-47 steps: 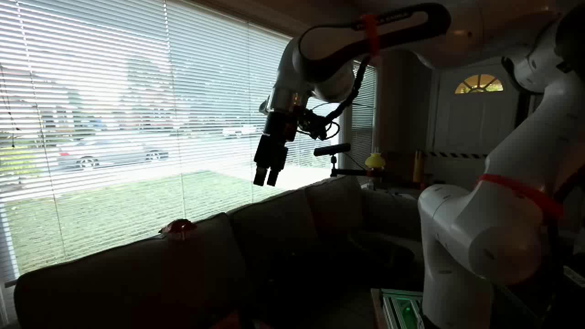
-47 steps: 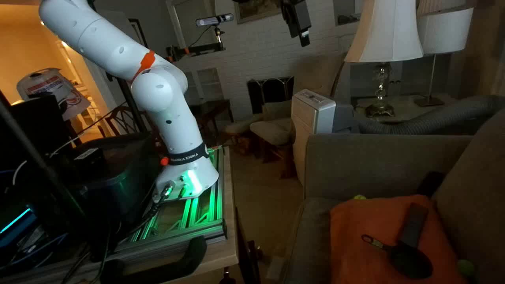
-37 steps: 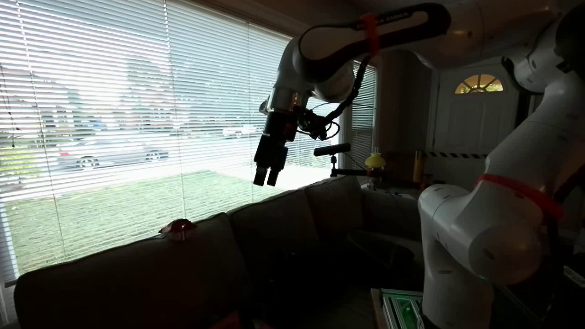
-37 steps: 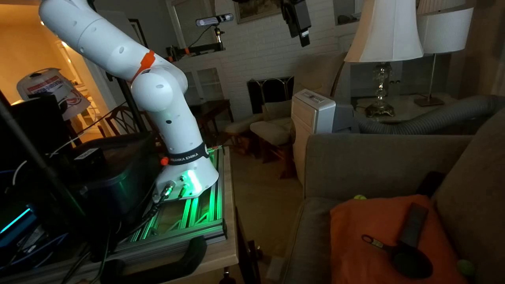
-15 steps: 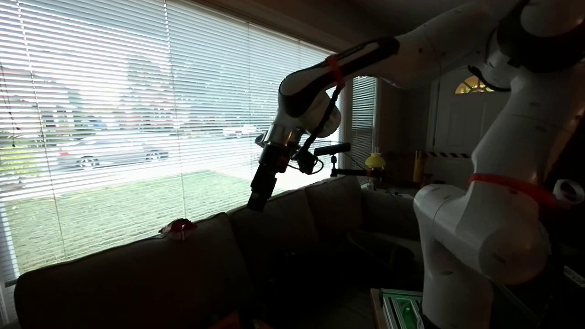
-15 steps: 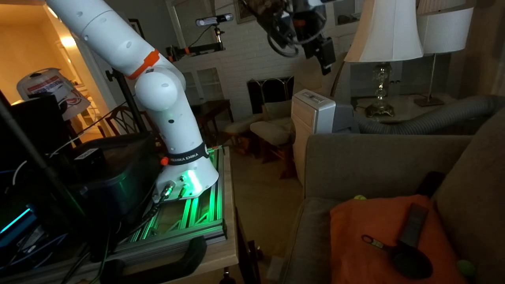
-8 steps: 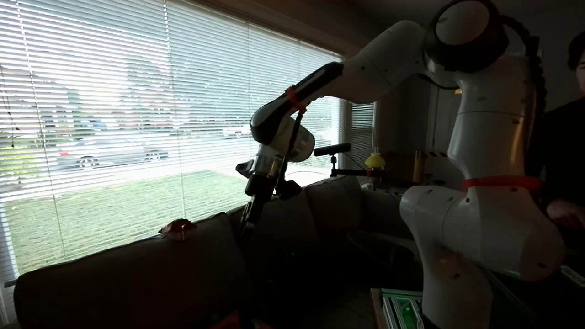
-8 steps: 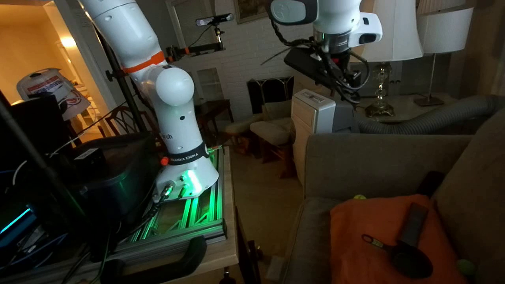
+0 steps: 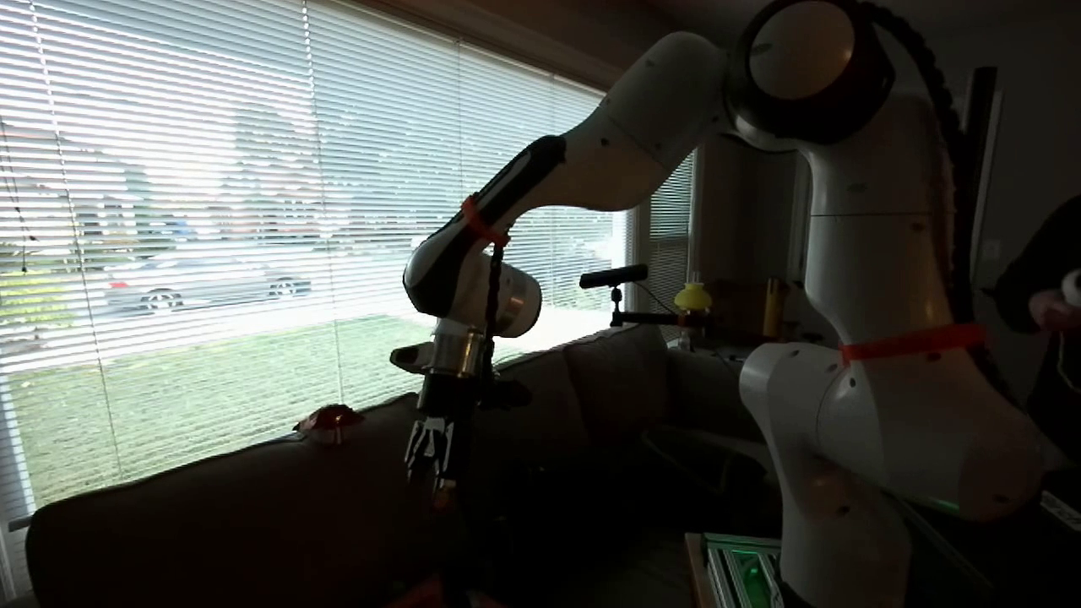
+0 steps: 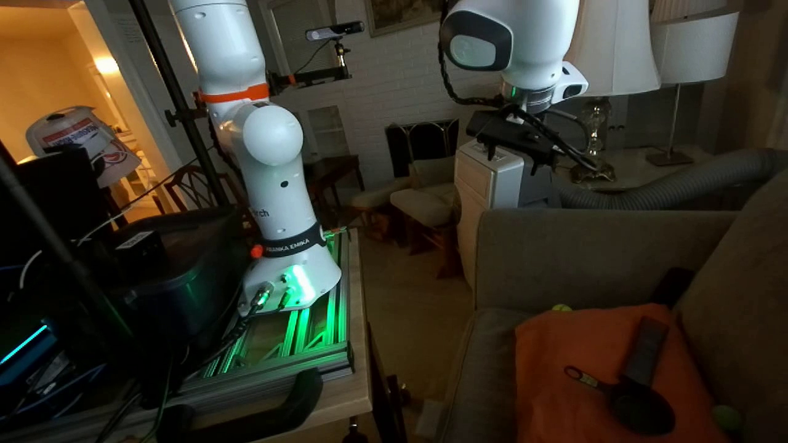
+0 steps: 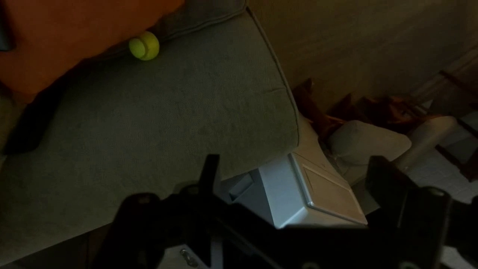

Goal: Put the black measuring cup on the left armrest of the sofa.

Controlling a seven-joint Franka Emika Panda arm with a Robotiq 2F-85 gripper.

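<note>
The black measuring cup (image 10: 642, 407) lies on an orange cushion on the sofa seat in an exterior view, its handle pointing away from the backrest. The wrist view does not show the cup. In an exterior view the sofa (image 9: 236, 515) is a dark shape below the window. Its far-end armrest (image 10: 591, 246) runs beyond the cushion, and the same armrest (image 11: 179, 108) fills much of the wrist view. My gripper (image 11: 295, 160) hangs in the air, fingers wide apart with nothing between them. In an exterior view, the wrist camera hides most of it.
A dark grey oblong object (image 10: 644, 351) lies against the cup on the orange cushion (image 10: 554, 369). A yellow-green ball (image 11: 144, 46) sits by the cushion. Beyond the armrest stands a white appliance (image 10: 489, 172), with lamps behind. A person (image 9: 1047, 279) is at the right edge.
The arm has swung and come down: in an exterior view my gripper is lower and further left, over the sofa. The cup and cushion have stayed put. A person has appeared at the right.
</note>
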